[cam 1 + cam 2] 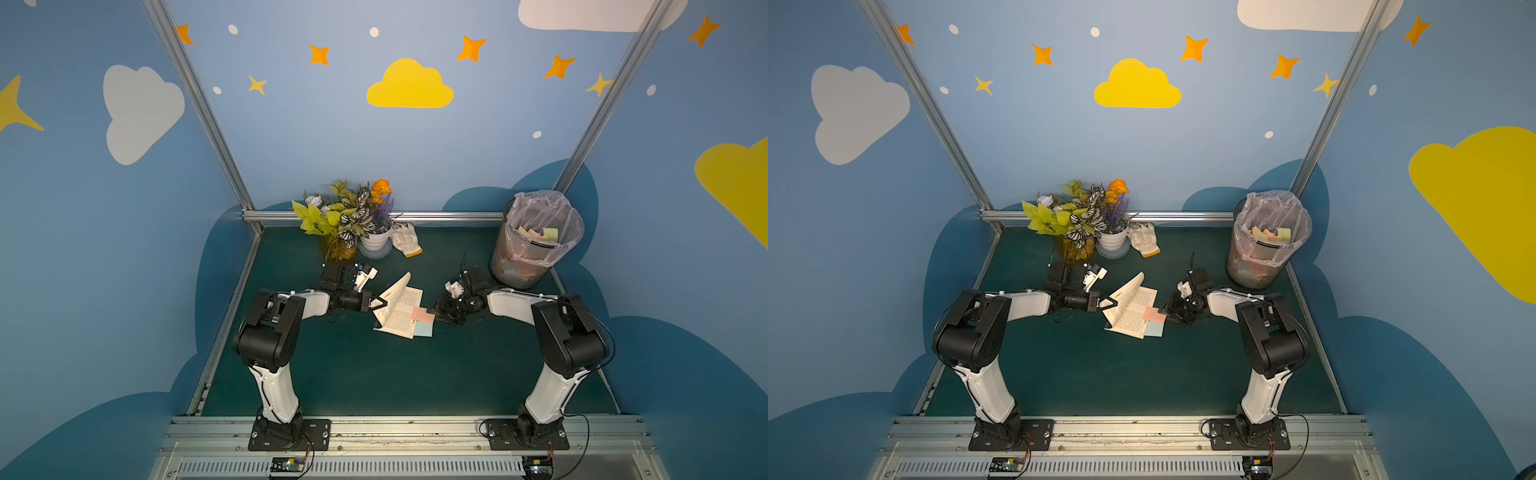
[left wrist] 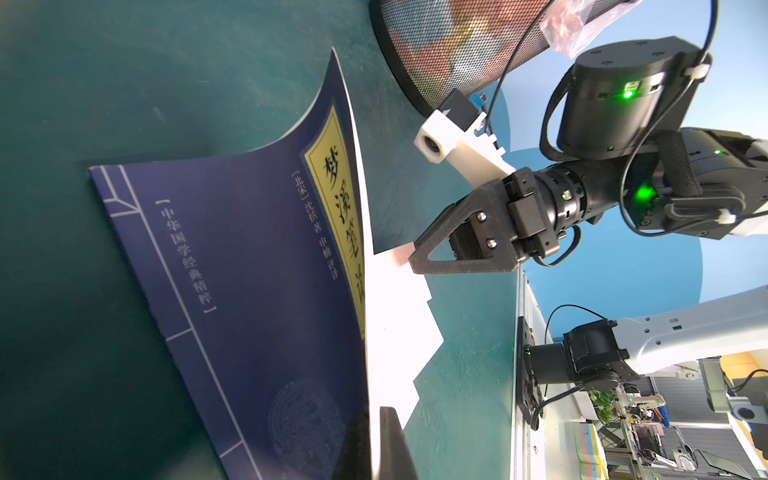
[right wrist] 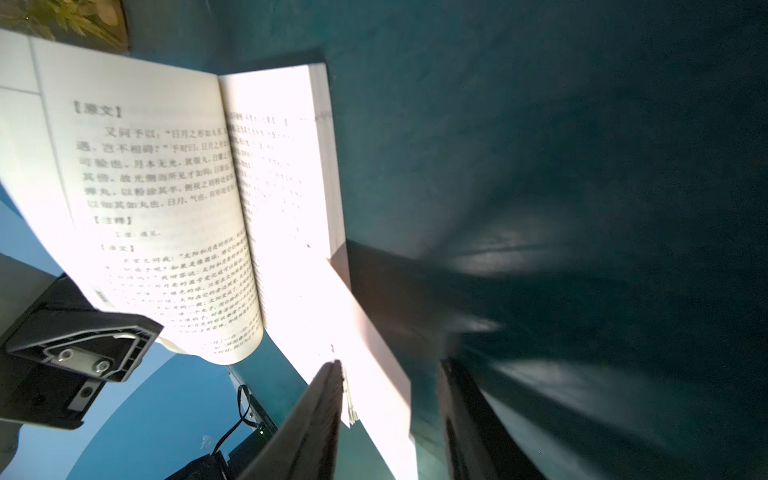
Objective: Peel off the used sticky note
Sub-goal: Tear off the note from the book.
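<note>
- Pink square paper sticky note [image 1: 422, 313] lies on the flat page of the open white-paged book [image 1: 400, 309] on the green counter [image 1: 353, 374], with its free edge pointing toward the right hand [image 1: 435, 318].
- That hand is the nearer one, and its jaws stand partly apart around this edge.
- The left hand [image 1: 380, 304] is closed on the lifted pages.

A white glove [image 1: 405, 238] lies just beside a potted plant [image 1: 374, 243], with a lined mesh bin [image 1: 509, 268] well apart.
</note>
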Robot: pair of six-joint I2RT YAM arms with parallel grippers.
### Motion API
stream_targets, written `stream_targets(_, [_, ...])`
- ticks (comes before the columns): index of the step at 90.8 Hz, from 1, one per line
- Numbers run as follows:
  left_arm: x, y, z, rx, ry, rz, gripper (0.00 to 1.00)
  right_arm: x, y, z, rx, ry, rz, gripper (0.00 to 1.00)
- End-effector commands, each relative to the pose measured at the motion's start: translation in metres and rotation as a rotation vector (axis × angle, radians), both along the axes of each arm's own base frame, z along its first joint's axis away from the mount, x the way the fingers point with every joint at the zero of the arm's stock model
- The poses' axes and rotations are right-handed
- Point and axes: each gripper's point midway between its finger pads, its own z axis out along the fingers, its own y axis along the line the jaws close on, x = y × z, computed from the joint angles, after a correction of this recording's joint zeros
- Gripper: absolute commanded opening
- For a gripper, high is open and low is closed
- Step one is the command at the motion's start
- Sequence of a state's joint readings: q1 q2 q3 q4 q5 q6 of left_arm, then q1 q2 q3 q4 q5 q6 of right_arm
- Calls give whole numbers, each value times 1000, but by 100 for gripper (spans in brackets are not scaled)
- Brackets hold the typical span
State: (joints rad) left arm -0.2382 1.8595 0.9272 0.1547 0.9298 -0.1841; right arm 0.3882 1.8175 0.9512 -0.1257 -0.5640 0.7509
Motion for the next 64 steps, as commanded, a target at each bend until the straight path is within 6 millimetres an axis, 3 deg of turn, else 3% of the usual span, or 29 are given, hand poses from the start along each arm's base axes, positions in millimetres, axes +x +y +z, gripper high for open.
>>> stream_targets(1, [2, 8, -18, 51, 50, 40, 3, 8, 10, 6, 47, -25, 3, 32])
stream_targets(12, [2, 8, -19, 55, 51, 40, 3, 12, 3, 9, 18, -28, -20, 0])
stream_targets(43, [2, 8, -22, 60, 62, 41, 3, 19, -45, 28, -27, -60, -122, 0])
stream_targets(64, [2, 9, -22, 60, 68, 41, 3, 23, -57, 47, -34, -92, -121, 0])
